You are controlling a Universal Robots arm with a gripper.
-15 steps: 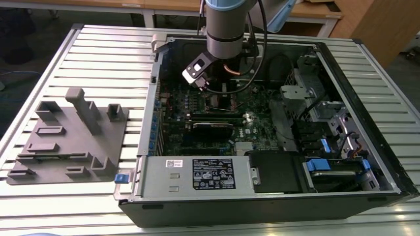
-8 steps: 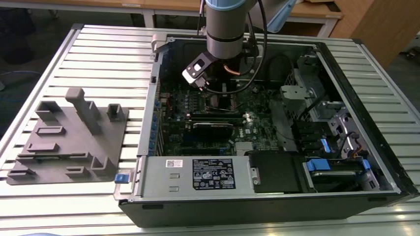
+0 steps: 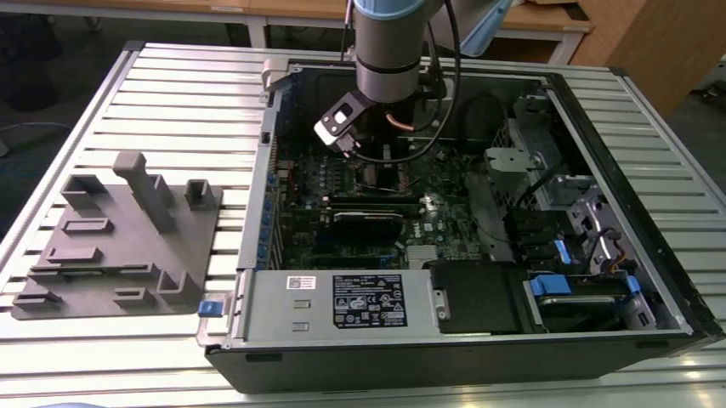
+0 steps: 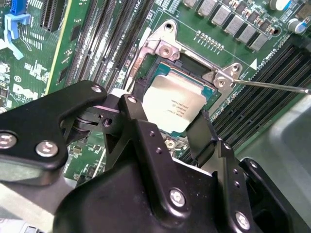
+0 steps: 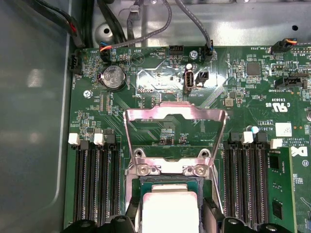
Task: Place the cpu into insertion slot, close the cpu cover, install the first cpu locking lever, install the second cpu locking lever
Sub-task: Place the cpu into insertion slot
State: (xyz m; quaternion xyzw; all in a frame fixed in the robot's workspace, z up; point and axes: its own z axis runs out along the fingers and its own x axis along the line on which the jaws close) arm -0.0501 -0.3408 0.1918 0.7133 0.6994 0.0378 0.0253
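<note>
Nearest to us, along the near wall of an open computer case point(image 3: 454, 367) lying on a slatted metal table point(image 3: 182, 76), we see a grey power supply point(image 3: 267, 306). It carries a black-and-white printed label point(image 3: 366, 299) whose print is too small to make out. At the exterior view's left sits a grey moulded fixture point(image 3: 114, 238).

Farther in lies the green circuit board point(image 3: 301, 183), marked with small white lettering. At its middle the gripper point(image 4: 167, 116) reaches down from the arm point(image 3: 386, 51). Its black fingers point(image 4: 141, 128) are closed against two opposite edges of the cpu point(image 4: 172, 104).

We see the cpu as a flat square chip with a pale, dull silver top, a thin green border and a few lines of fine dark print. It sits squarely over the insertion slot point(image 4: 190, 62), a dark square socket with silvery brackets. We cannot tell whether it is fully seated.

Long black slots point(image 5: 95, 179) flank the socket. The cpu cover point(image 5: 141, 115), a thin silver frame, stands swung open off the slot, with bare board showing through its cut-out. A thin metal locking lever point(image 4: 272, 85) sticks out free from one socket corner.
</note>
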